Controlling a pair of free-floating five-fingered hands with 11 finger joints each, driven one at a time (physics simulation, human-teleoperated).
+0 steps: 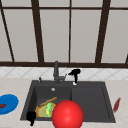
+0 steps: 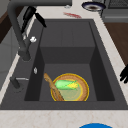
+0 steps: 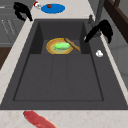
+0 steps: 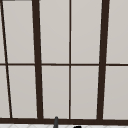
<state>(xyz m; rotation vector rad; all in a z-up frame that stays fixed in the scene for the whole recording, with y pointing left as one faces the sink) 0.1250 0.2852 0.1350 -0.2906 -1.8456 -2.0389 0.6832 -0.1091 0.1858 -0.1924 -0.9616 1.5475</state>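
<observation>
1. Standing at the sink [image 1: 105, 100]: right robot hand [image 1: 75, 72] hangs over the back rim, just right of the faucet [image 1: 56, 71]. Its fingers point down, spread wide apart, pinching nothing.
2. Nearest thing to it is a small white knob [image 3: 99, 53] on the rim, directly under the fingertips in the front view; touching or apart, cannot tell. Faucet base lies just to the hand's left, its spout reaching forward over the basin.
3. Left robot hand [image 1: 31, 117] hovers at the front left corner of the sink, well apart from the faucet. Fingers look loosely curled and downturned, holding nothing.
4. Basin holds a yellow plate [image 2: 83, 86] with a green vegetable [image 2: 65, 84] on it and a wooden utensil [image 2: 52, 86] leaning across its edge.
5. Surface also carries a blue plate [image 1: 8, 103] at left and a red strip [image 1: 116, 104] at right.
6. Red ball [image 1: 67, 114] blocks the front view of the basin's near part; its resting place cannot be made out.
</observation>
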